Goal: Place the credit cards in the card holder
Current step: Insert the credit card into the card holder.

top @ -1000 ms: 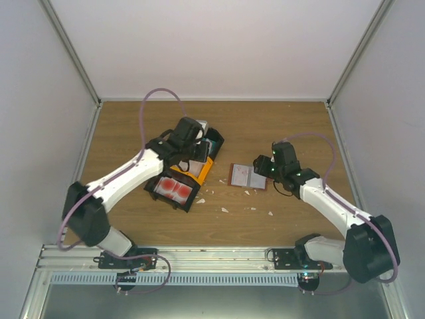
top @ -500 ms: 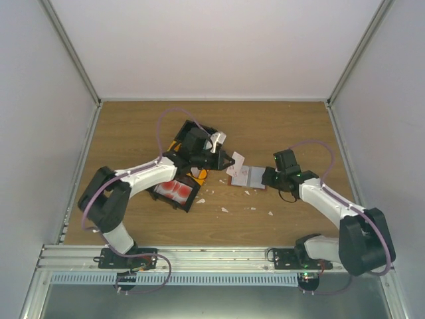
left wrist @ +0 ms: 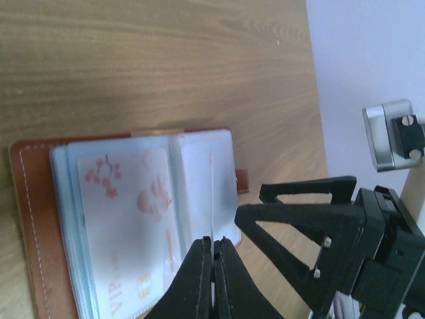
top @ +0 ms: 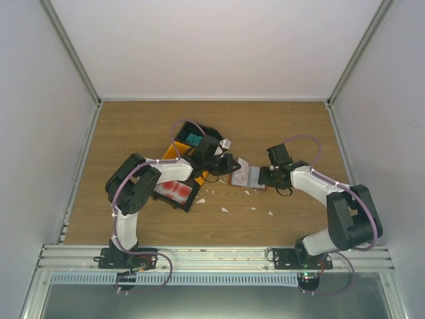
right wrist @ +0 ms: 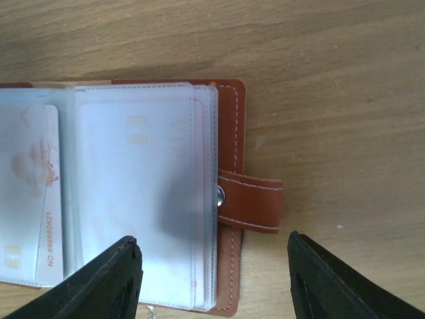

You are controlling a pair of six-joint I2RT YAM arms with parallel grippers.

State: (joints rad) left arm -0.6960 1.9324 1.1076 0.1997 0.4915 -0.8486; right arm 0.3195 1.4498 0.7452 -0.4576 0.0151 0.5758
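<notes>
The card holder (top: 247, 177) lies open on the table, brown leather with clear sleeves. In the left wrist view a pink-white card (left wrist: 123, 219) sits in its left sleeve. My left gripper (left wrist: 213, 240) is shut on a thin pale card (left wrist: 211, 193), held edge-on over the holder's left sleeve; in the top view the left gripper (top: 232, 164) is at the holder's left edge. My right gripper (right wrist: 212, 240) is open and empty, straddling the holder's (right wrist: 229, 166) right edge and snap strap (right wrist: 252, 203); it shows in the top view (top: 264, 177) too.
A black bin of red-and-white cards (top: 174, 189), a yellow bin (top: 170, 151) and a black bin with teal cards (top: 193, 139) stand left of the holder under the left arm. Small white scraps (top: 224, 209) lie on the wood in front.
My left arm has swung right from the bins to the card holder, carrying a pale card. My right gripper has come down at the holder's right edge.
</notes>
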